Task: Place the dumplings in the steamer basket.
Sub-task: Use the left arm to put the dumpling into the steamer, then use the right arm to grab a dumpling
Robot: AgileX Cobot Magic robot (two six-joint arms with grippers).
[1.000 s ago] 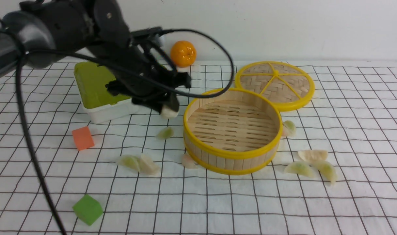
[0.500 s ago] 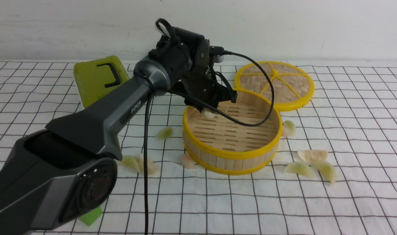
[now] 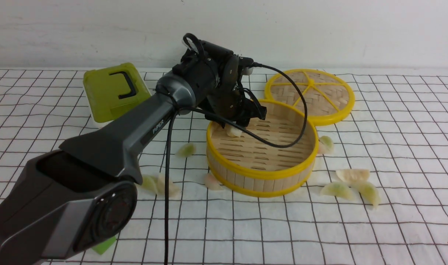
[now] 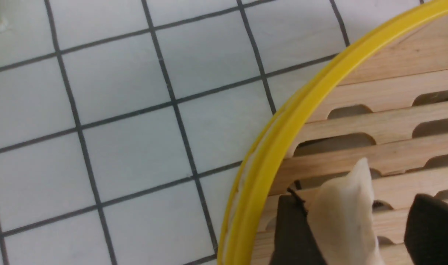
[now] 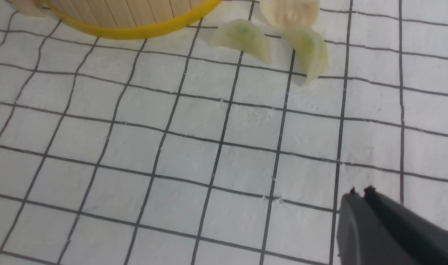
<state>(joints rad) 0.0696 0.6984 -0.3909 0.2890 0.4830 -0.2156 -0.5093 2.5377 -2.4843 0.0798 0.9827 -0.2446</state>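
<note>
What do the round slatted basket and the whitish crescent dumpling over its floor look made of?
Round slatted steamer basket: pale matte wood or bamboo strips, grain visible; glossy yellow rims, probably plastic. Whitish crescent dumpling: smooth, faintly translucent, likely moulded plastic or rubber; which one is unclear.

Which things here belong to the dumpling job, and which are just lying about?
Job: steamer basket; dumpling inside its rim; loose dumplings on the cloth.
Lying about: woven lid; green-lidded box; green cube.
</note>
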